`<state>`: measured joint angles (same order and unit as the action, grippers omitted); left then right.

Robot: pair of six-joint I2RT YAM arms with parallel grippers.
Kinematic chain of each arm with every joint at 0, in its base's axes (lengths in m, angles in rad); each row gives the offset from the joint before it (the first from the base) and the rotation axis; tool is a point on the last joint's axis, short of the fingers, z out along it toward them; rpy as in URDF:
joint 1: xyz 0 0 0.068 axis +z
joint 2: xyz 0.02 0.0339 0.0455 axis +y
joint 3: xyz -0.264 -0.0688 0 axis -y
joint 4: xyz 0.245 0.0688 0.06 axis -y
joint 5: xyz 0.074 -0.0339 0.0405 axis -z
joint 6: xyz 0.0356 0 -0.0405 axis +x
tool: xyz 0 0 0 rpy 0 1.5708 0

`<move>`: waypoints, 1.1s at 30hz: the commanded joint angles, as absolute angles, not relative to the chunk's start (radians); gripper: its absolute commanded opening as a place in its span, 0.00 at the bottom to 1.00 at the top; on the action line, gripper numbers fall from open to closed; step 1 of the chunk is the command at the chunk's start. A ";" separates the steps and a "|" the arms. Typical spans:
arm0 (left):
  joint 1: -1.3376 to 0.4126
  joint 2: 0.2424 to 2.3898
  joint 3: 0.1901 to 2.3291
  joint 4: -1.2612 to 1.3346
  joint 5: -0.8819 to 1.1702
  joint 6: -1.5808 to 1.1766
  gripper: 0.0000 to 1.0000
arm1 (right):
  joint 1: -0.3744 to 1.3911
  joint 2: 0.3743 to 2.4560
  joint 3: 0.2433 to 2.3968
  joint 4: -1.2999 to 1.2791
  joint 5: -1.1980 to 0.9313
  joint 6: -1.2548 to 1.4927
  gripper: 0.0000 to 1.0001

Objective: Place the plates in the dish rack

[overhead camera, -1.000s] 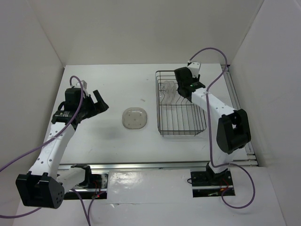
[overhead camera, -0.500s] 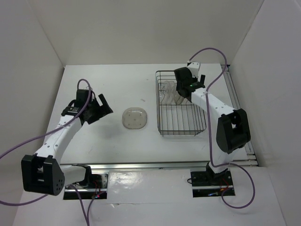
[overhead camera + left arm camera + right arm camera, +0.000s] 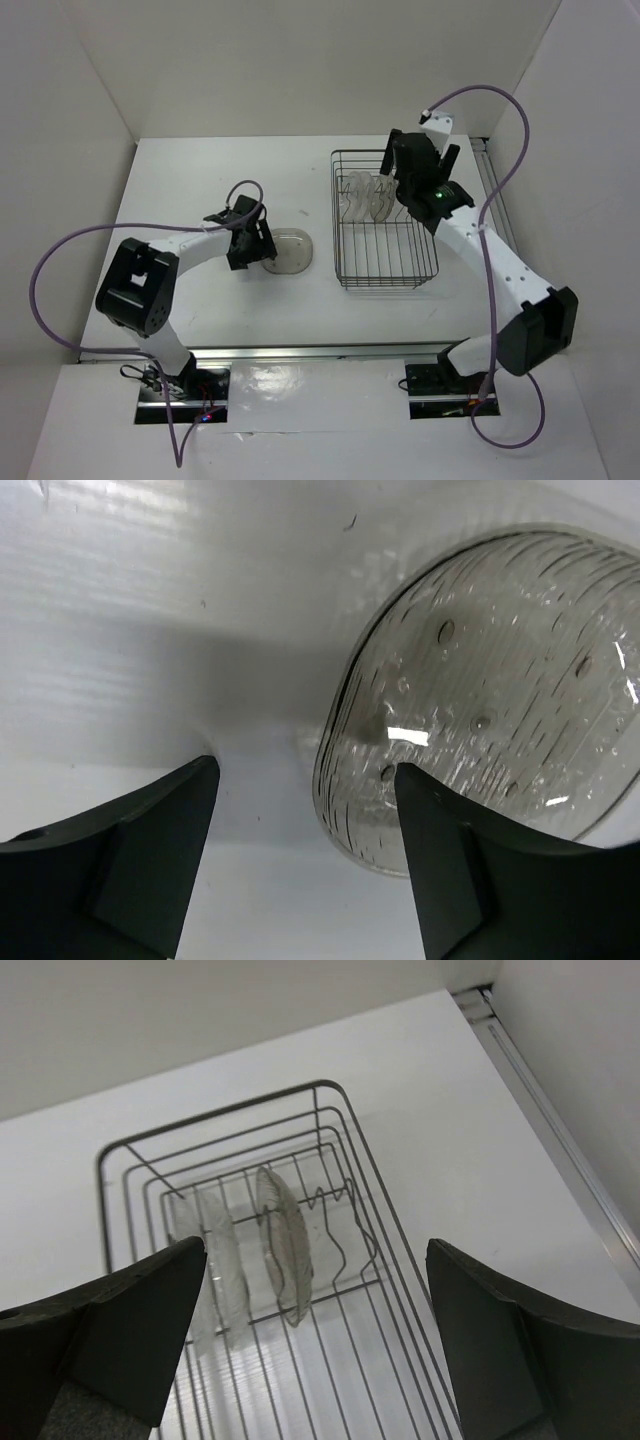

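White panels wall in a white table carrying the dish rack. At the rack's far end, plates stand on edge, propped by the wire dividers. The right gripper hovers above that end, jaws wide apart and empty. Left of the rack a smoky plate lies flat. The left gripper sits low at the rim farthest from the rack, jaws apart and straddling the thin edge, probably to pinch it.

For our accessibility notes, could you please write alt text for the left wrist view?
A smoky grey plate lies flat on the white table, one rounded edge showing between the two dark fingers of the open left gripper.
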<state>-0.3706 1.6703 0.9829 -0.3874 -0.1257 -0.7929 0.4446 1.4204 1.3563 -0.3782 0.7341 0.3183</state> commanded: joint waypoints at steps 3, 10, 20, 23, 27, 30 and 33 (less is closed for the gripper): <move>-0.379 1.752 1.035 -0.357 -0.209 -0.810 0.68 | 0.494 1.306 1.347 -0.336 0.698 0.305 0.98; -0.388 1.822 1.081 -0.416 -0.250 -0.819 0.20 | 0.518 1.241 1.328 -0.324 0.680 0.305 0.98; -0.388 1.597 1.161 -0.570 -0.437 -0.824 0.00 | 0.492 1.180 1.187 -0.083 -0.041 0.170 1.00; -0.409 1.421 1.203 -0.584 -0.410 -0.760 0.00 | 0.482 1.180 1.178 -0.020 -0.202 0.170 1.00; -0.436 1.223 1.192 -0.447 -0.197 -0.574 0.00 | 0.472 1.212 1.148 0.055 -0.461 0.170 1.00; -0.474 1.135 1.183 -0.416 -0.126 -0.534 0.00 | 0.472 1.261 1.129 0.124 -0.488 0.193 1.00; -0.500 1.086 1.160 -0.397 -0.054 -0.497 0.00 | 0.472 1.302 1.129 0.147 -0.509 0.206 1.00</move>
<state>-0.4801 1.1015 1.1755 -0.4358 -0.1688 -0.5812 0.4778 1.2690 1.1427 0.0406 -0.4042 0.1955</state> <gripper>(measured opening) 0.041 0.999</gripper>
